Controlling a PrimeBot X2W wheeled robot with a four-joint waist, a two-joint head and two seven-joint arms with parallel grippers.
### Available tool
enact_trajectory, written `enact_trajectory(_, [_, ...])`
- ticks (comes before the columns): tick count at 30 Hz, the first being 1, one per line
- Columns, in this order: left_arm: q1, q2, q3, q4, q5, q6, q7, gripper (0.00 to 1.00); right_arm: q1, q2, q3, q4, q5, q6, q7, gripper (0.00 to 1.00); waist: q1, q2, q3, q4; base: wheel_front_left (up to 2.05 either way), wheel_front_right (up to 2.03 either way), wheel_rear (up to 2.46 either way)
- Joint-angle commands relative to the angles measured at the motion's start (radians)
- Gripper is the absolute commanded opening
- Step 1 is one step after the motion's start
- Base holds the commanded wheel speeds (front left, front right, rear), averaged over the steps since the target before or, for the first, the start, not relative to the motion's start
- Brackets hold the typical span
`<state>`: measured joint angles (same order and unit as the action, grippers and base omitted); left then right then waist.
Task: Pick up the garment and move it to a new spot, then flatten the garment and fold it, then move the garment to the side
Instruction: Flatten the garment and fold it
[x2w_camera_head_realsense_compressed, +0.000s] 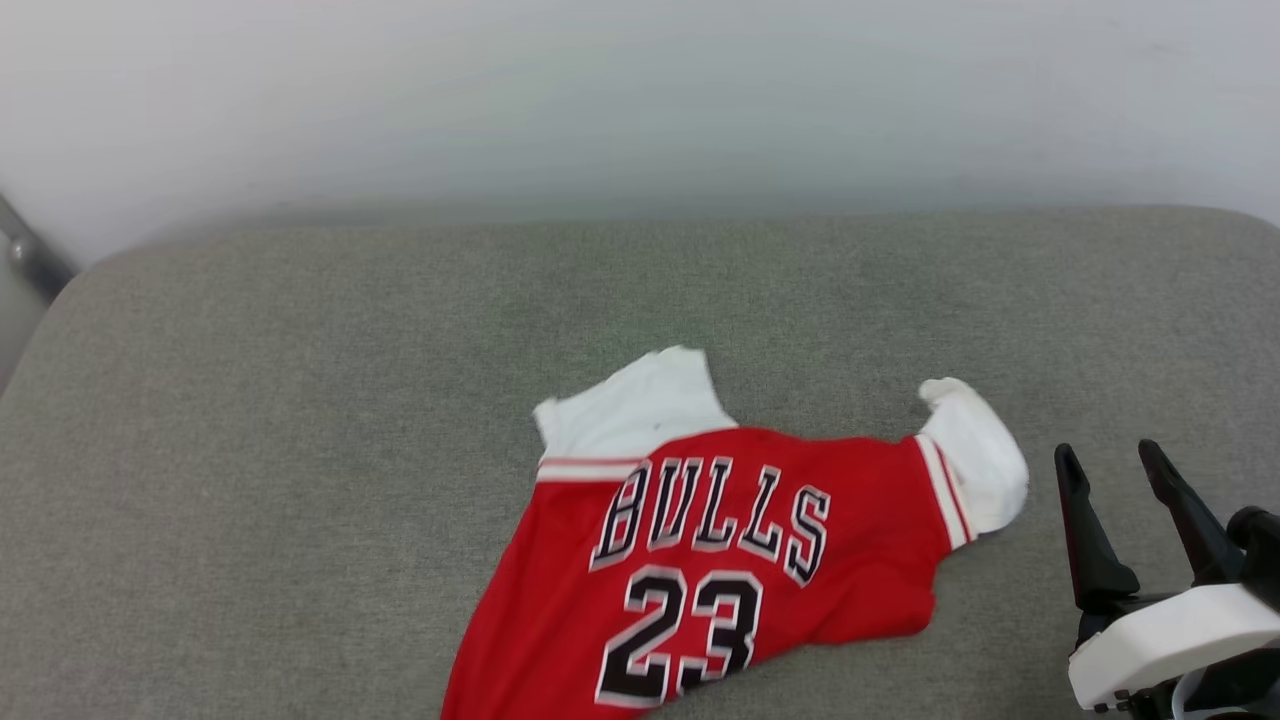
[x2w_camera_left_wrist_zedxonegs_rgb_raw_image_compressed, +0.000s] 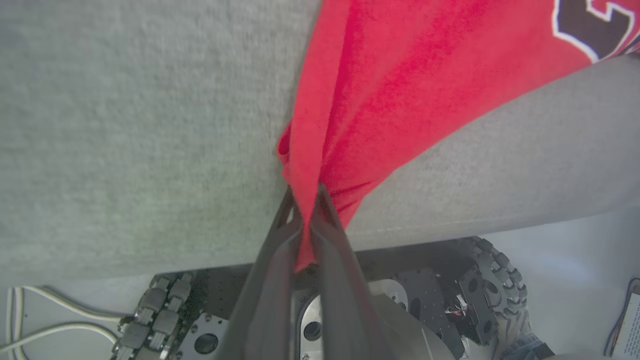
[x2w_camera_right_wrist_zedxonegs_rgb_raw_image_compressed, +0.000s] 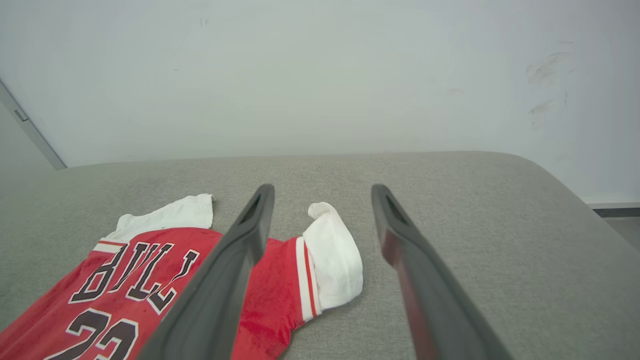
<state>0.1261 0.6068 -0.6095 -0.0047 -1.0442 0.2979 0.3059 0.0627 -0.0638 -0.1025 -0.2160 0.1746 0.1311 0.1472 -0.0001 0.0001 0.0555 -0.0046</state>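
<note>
The garment (x2w_camera_head_realsense_compressed: 720, 540), a red jersey with white sleeves, black "BULLS" lettering and "23", lies spread on the grey cushioned surface (x2w_camera_head_realsense_compressed: 300, 400), its lower part running off the head view's bottom edge. In the left wrist view my left gripper (x2w_camera_left_wrist_zedxonegs_rgb_raw_image_compressed: 305, 192) is shut on a bunched red hem corner of the garment (x2w_camera_left_wrist_zedxonegs_rgb_raw_image_compressed: 400, 90) near the cushion's front edge. My right gripper (x2w_camera_head_realsense_compressed: 1108, 452) stands open to the right of the garment's white right sleeve (x2w_camera_head_realsense_compressed: 980, 450), apart from it. Seen from the right wrist, the right gripper (x2w_camera_right_wrist_zedxonegs_rgb_raw_image_compressed: 322, 190) frames that sleeve (x2w_camera_right_wrist_zedxonegs_rgb_raw_image_compressed: 332, 255) between its fingers.
A pale wall (x2w_camera_head_realsense_compressed: 640, 100) rises behind the cushion. The cushion's rounded right edge (x2w_camera_right_wrist_zedxonegs_rgb_raw_image_compressed: 575, 200) drops to the floor. Below the cushion's front edge the left wrist view shows my wheeled base (x2w_camera_left_wrist_zedxonegs_rgb_raw_image_compressed: 480, 295) and white cables (x2w_camera_left_wrist_zedxonegs_rgb_raw_image_compressed: 50, 320) on the floor.
</note>
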Motion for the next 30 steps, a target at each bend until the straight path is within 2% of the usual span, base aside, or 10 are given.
enact_trajectory(1, [0.039, 0.001, -0.011, -0.004, -0.007, 0.018, 0.012, 0.00, 0.011, 0.002, -0.001, -0.003, 0.000, -0.001, 0.003, 1.00, 0.0001, -0.0001, -0.010, -0.006, 0.00, 0.00, 0.00])
enact_trajectory(5, [0.090, -0.021, -0.045, -0.022, -0.011, 0.031, 0.016, 0.00, 0.028, 0.005, 0.001, -0.001, -0.015, -0.001, 0.010, 1.00, 0.0001, -0.0001, -0.026, -0.018, 0.00, 0.00, 0.00])
enact_trajectory(6, [0.085, -0.031, -0.046, -0.025, -0.005, 0.033, 0.008, 0.79, 0.028, 0.005, -0.002, 0.000, -0.014, -0.001, 0.013, 1.00, 0.0001, -0.0001, -0.031, -0.018, 0.00, 0.00, 0.00])
enact_trajectory(7, [0.074, -0.038, -0.050, -0.028, 0.003, 0.029, -0.001, 1.00, 0.031, 0.006, -0.004, 0.001, -0.011, -0.001, 0.015, 1.00, 0.0001, -0.0001, -0.035, -0.018, 0.00, 0.00, 0.00])
enact_trajectory(15, [-0.075, -0.048, -0.010, -0.055, 0.141, 0.025, -0.152, 1.00, 0.048, 0.012, -0.009, 0.000, -0.008, -0.001, 0.029, 1.00, 0.0001, -0.0001, -0.065, -0.027, 0.00, 0.00, 0.00])
enact_trajectory(21, [-0.211, -0.064, 0.019, -0.076, 0.277, 0.007, -0.320, 1.00, 0.060, 0.014, -0.023, -0.007, -0.005, -0.001, 0.042, 1.00, 0.0001, -0.0001, -0.076, -0.030, 0.00, 0.00, 0.00])
enact_trajectory(23, [-0.246, -0.074, 0.024, -0.071, 0.329, 0.010, -0.393, 1.00, 0.061, 0.014, -0.025, -0.010, -0.004, -0.001, 0.044, 1.00, 0.0001, -0.0001, -0.076, -0.033, 0.00, 0.00, 0.00])
enact_trajectory(30, [-0.299, -0.111, 0.040, -0.040, 0.437, 0.037, -0.537, 1.00, 0.064, 0.015, -0.059, -0.003, 0.018, -0.001, 0.061, 1.00, 0.0001, -0.0001, -0.074, -0.030, 0.00, 0.00, 0.00])
